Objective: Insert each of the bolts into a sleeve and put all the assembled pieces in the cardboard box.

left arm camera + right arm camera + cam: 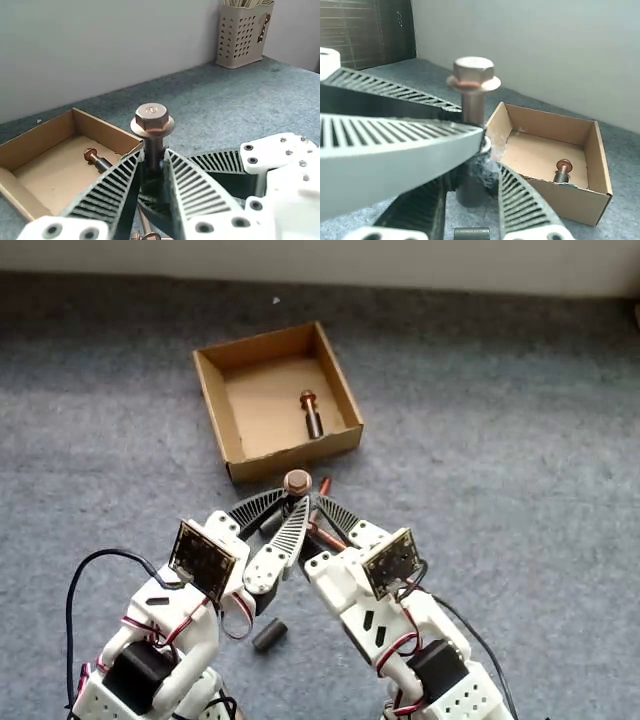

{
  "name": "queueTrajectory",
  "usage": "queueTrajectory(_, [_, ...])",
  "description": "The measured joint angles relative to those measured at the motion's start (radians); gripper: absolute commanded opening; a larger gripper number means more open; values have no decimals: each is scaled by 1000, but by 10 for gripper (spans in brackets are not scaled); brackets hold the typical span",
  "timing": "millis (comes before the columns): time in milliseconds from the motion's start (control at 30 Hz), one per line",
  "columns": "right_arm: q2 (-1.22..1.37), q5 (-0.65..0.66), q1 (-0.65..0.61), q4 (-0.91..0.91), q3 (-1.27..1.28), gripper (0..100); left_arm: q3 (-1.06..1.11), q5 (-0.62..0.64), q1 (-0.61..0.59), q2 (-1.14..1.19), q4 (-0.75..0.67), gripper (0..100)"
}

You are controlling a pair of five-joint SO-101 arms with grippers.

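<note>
A copper bolt stands upright just in front of the cardboard box, and both grippers meet at it. My left gripper is shut on the bolt's shaft below the hex head. The shaft's lower end sits in a dark sleeve, and my right gripper is shut on that sleeve. One assembled bolt and sleeve lies inside the box. A loose dark sleeve lies on the carpet between the two arms. Another copper bolt lies beside the grippers.
Grey carpet covers the floor all round. A perforated beige holder stands far off against the wall. The box's near wall is close to the fingertips. A black cable loops by the left arm.
</note>
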Motion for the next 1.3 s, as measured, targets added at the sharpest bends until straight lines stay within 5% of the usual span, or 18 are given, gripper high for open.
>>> queueTrajectory(267, [2, 3, 0, 2, 0, 5, 0, 48, -135, -2, 23, 193])
queueTrajectory(800, [2, 3, 23, 2, 0, 5, -91, 48, -158, -5, 241, 221])
queueTrajectory(1000, [2, 3, 81, 2, 0, 5, -120, 44, -166, -6, 275, 216])
queueTrajectory(1300, [2, 3, 213, 2, 0, 5, -120, 41, -362, -6, 275, 107])
